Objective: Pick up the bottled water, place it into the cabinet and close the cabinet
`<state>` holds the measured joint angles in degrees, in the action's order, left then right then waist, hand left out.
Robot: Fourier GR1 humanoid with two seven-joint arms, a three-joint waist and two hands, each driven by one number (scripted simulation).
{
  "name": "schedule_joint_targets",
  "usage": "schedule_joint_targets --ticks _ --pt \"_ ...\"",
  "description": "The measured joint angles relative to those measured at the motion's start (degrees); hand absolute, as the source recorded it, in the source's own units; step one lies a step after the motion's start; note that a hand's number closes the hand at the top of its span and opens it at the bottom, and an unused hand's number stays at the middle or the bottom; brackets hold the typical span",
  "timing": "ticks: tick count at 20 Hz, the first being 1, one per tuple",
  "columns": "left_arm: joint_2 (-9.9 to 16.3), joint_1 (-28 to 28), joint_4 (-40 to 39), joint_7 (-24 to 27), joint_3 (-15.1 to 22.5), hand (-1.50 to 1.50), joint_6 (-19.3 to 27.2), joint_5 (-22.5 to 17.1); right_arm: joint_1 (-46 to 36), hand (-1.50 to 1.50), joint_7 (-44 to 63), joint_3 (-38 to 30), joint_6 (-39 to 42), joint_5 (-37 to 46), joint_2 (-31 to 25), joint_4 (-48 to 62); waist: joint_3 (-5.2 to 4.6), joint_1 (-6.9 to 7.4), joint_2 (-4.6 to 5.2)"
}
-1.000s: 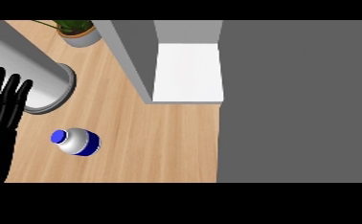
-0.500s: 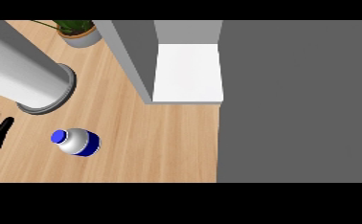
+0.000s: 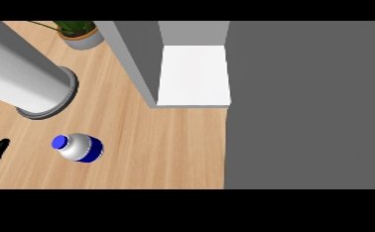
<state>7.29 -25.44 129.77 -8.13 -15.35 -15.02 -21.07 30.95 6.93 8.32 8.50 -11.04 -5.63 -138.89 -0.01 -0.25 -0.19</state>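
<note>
Okay, you're looking at the bottled water (image 3: pixel 78 147) standing alone on the wooden counter (image 3: pixel 168 146), left of the open cabinet (image 3: pixel 194 75). Only a sliver of your left hand (image 3: pixel 3 146) is showing; I can't tell its state.

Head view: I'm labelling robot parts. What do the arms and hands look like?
Little shows. Of the left hand only a thin black sliver shows at the left edge. The pale grey tube with a darker ring at its end may be a forearm; I cannot tell. No cables or markings show. The right hand is out of view.
</note>
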Motion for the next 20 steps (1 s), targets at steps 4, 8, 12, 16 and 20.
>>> schedule_joint_targets --ticks 4,8,12,16,20 --pt "-0.33 1.31 -4.71 2.96 -2.09 -1.5 -1.01 1.37 2.9 -1.5 -2.06 0.77 0.96 0.35 0.22 -0.39 -0.01 -0.23 0.01" --pt "-1.51 2.71 -9.6 5.87 -2.83 -1.5 -0.8 4.58 5.0 -1.5 -3.34 1.41 1.72 0.78 0.09 -0.67 -0.02 -0.38 0.03" --pt "-2.17 4.45 -15.04 9.15 -3.4 -1.5 -0.46 7.83 8.45 -1.5 -5.99 1.94 2.86 1.28 -0.01 -0.84 -0.02 -0.52 0.03" --pt "-2.28 6.87 -24.12 14.61 -3.85 -1.5 -1.21 10.81 10.31 -1.5 -7.84 0.85 4.32 1.53 -0.99 -1.03 -0.05 -0.68 0.07" --pt "-1.56 11.05 -32.82 18.3 -4.64 -1.5 -1.08 12.58 13.7 -1.5 -10.38 2.66 5.18 2.1 -0.46 -1.6 -0.05 -0.85 0.06"
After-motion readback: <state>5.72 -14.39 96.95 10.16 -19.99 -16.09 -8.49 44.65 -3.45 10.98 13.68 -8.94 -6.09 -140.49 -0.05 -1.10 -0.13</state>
